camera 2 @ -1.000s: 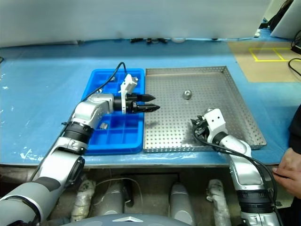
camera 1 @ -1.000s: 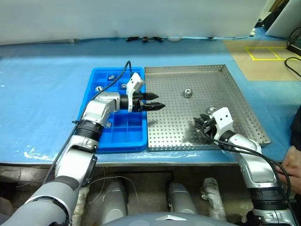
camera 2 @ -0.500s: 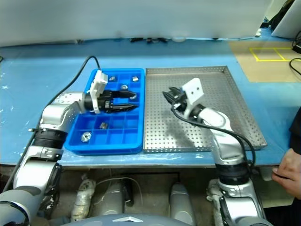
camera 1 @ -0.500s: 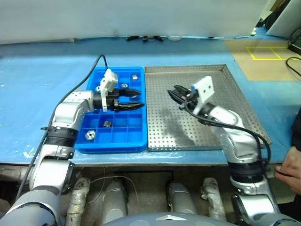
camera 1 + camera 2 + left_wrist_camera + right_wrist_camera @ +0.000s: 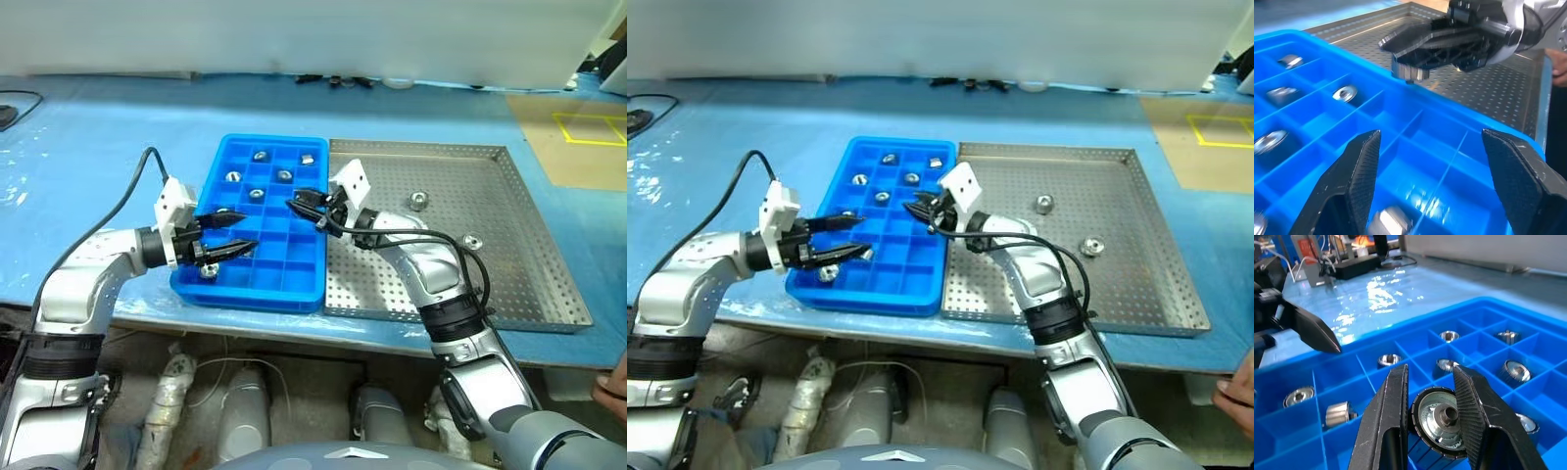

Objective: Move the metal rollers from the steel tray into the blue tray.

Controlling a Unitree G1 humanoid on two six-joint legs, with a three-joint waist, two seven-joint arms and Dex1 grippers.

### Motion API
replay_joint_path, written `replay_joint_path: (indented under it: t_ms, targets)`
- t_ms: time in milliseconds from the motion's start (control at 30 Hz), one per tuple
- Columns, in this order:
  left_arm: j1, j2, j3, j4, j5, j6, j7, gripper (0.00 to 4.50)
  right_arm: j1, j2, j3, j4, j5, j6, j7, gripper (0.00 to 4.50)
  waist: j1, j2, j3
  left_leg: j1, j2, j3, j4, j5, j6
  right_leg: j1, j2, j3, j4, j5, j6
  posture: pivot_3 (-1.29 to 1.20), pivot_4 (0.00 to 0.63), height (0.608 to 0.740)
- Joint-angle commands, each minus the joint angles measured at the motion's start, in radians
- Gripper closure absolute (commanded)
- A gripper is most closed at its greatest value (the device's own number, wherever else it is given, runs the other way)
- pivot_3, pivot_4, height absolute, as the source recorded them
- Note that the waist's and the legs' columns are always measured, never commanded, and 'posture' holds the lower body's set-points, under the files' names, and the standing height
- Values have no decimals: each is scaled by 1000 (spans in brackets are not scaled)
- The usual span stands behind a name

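Note:
The blue tray (image 5: 294,266) lies left of the steel tray (image 5: 509,274), rim to rim. My right gripper (image 5: 300,207) hangs over the blue tray's right-hand compartments, shut on a metal roller (image 5: 1442,422) whose dark centre hole faces the wrist camera. The same roller (image 5: 1410,73) shows under the black fingers in the left wrist view. My left gripper (image 5: 245,230) is open and empty above the tray's near left corner. Several rollers (image 5: 284,175) sit in the blue compartments. Two rollers (image 5: 418,201) (image 5: 472,241) lie on the steel tray's perforated floor.
A blue sheet (image 5: 98,166) covers the table. Cables and small parts (image 5: 323,78) lie along its far edge. A person's hand (image 5: 613,388) shows at the near right corner. Yellow floor tape (image 5: 588,127) marks the far right.
The view has swung left. My right gripper carried the roller leftward from over the steel tray to over the blue tray. My left gripper drew back to the tray's left side, still open.

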State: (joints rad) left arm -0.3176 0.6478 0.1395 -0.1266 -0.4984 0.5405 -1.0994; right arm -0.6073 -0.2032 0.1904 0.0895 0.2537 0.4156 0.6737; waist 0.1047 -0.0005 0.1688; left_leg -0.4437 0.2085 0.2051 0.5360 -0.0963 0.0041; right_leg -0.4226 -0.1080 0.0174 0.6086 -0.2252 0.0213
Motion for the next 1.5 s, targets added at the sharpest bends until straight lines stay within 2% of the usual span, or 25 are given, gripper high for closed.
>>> replay_joint_path:
  t_ms: [33,267,500,767,833,933,1033,1200,1367,1500]
  targets:
    - [27,12,34,-60,-40,18,31,1030,27,-15,-7,-31,2,-19,19,3488,1,0,0,0,0,0,0,0,0,0,0,0,0,0,0,92,150,740]
    - [14,8,12,-45,-54,19,51,1030,44,22,23,-43,0,4,22,3488,-8,0,0,1,1,-1,-1,2,-3,-1,2,0,3,0,0,85,150,740]
    - [-9,19,4,-15,-47,16,48,1030,58,13,8,-113,83,171,71,3488,-6,0,0,1,1,-1,-1,2,-4,-1,2,0,4,0,0,74,150,740]
    - [-25,18,-11,-6,-47,19,52,1030,74,6,8,-131,95,202,73,3488,-5,-1,0,1,1,-1,-1,3,-5,-1,2,0,5,0,0,61,150,740]
    - [-34,16,-16,2,-45,19,52,1030,77,6,12,-128,86,182,76,2748,-6,-1,0,2,1,-1,-1,3,-5,-1,2,0,6,0,0,53,150,740]
    - [-51,11,-24,16,-44,18,50,1030,71,1,9,-126,83,194,68,1900,-6,-1,0,2,1,0,-1,4,-6,-1,2,0,7,0,0,40,150,740]
    - [-64,7,-34,25,-44,17,48,1030,65,-6,-6,-127,71,182,48,1900,-7,-1,0,3,1,0,-1,4,-6,-1,2,1,8,0,0,26,150,740]
    - [-130,-30,-68,87,-41,3,37,1030,43,-36,-168,-161,94,120,-46,1900,-3,-1,0,3,0,0,0,5,-7,-1,1,0,10,0,0,-28,150,740]
    - [-226,-100,-118,179,-29,-19,12,1030,27,-146,-315,-59,38,64,-161,1900,-8,-1,-1,3,-2,0,4,5,-7,0,0,1,11,0,0,-99,150,740]
    - [-328,-176,-189,279,1,-62,-31,1030,74,-218,-434,-10,37,66,-243,1900,-11,-2,-1,3,-1,0,5,6,-9,0,1,2,12,0,0,-167,150,740]
